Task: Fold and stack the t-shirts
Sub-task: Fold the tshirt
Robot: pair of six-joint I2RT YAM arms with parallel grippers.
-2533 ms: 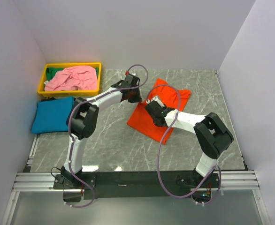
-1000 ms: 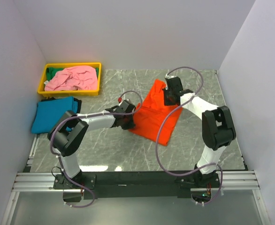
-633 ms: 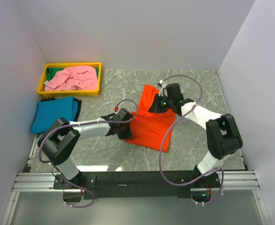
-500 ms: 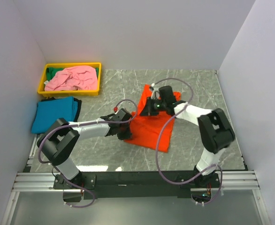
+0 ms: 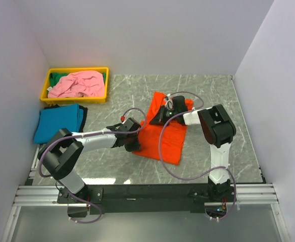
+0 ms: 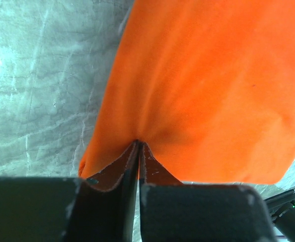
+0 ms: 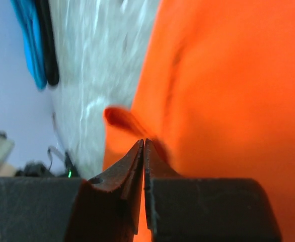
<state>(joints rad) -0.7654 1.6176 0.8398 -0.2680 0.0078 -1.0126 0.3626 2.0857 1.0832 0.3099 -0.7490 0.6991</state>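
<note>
Far left, back corner: yellow plastic rectangular tray (image 5: 77,69) holds the pale pink cloth t-shirt (image 5: 79,83), crumpled in a heap, unfolded. A scrap of green shows under it; cannot tell what it is.

Just in front of the tray, on the grey marbled counter (image 5: 127,96): teal blue cloth t-shirt (image 5: 57,123), lying flat as a neat rectangle. Judged folded and set down as the base of the stack. A dark edge shows along its right side; unclear what.

Centre of the counter: bright orange cloth t-shirt (image 5: 165,138), a narrow panel, well apart from the teal one. Judged mid-fold.

Left fingers (image 6: 137,147): pressed almost together, pinching a pucker of orange cloth at the shirt's near-left edge.

Right fingers (image 7: 143,146): likewise nearly together, sweeping over the orange cloth near the middle of its left side, a small flap turned up beside them.

Tally, as a judgement: one shirt done, one in hand, one untouched. Left to do: finish the orange fold, carry it onto the teal, then fetch, fold and stack the pink.
</note>
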